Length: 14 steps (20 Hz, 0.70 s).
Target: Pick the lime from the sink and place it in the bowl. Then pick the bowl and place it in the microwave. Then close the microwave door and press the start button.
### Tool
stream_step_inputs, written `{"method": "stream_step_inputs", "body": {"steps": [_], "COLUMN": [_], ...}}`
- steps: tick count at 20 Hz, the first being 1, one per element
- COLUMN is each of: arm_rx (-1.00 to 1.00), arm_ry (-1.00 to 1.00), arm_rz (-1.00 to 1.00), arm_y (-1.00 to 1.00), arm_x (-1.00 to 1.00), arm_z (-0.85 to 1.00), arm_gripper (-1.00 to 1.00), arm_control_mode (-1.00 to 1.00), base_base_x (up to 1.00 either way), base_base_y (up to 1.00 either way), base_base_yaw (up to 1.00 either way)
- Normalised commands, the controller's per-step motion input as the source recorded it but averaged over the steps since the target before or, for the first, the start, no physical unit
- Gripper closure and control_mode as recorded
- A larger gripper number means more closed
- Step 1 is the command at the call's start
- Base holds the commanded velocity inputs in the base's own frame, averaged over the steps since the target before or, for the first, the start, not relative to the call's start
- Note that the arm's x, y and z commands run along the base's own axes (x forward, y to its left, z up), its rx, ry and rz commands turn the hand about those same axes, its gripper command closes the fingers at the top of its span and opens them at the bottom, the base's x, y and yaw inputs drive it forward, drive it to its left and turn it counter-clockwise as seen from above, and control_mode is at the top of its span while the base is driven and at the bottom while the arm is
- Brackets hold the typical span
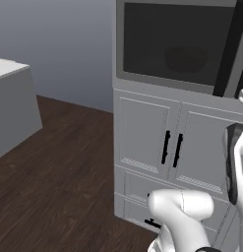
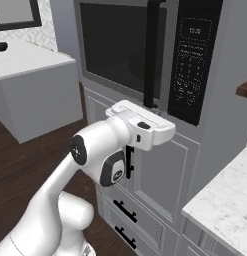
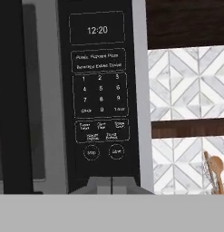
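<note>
Fingers (image 3: 111, 185) pressed together sit just below the control panel (image 3: 99, 95). Left of it the microwave door (image 2: 120, 47) looks closed, bowl (image 1: 186, 58) dimly behind its window. Judging by this, aim straight at the right-hand round button (image 3: 116, 152), likely start, and push squarely.

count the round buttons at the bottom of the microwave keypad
2. In the hand view, both sit in the lowest row of the control strip: the left round button and the right round button, side by side.
</note>
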Motion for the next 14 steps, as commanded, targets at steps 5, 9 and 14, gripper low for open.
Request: {"method": "stream_step_inputs", "body": {"steps": [5,9,14], "arm_rx": [0.01,0.00,0.00], "arm_ry": [0.05,0.04,0.00], "arm_rz": [0.00,0.00,0.00], "arm_y": [-0.29,-0.04,-0.04], "arm_x": [0.16,0.17,0.26], "arm_z": [0.00,0.00,0.00], "arm_gripper": [1.00,1.00,1.00], "arm_control_mode": [-1.00,-1.00,-1.00], "base_base_x": [0.00,0.00,0.00], "base_base_y": [0.00,0.00,0.00], "base_base_yaw": [0.00,0.00,0.00]}}
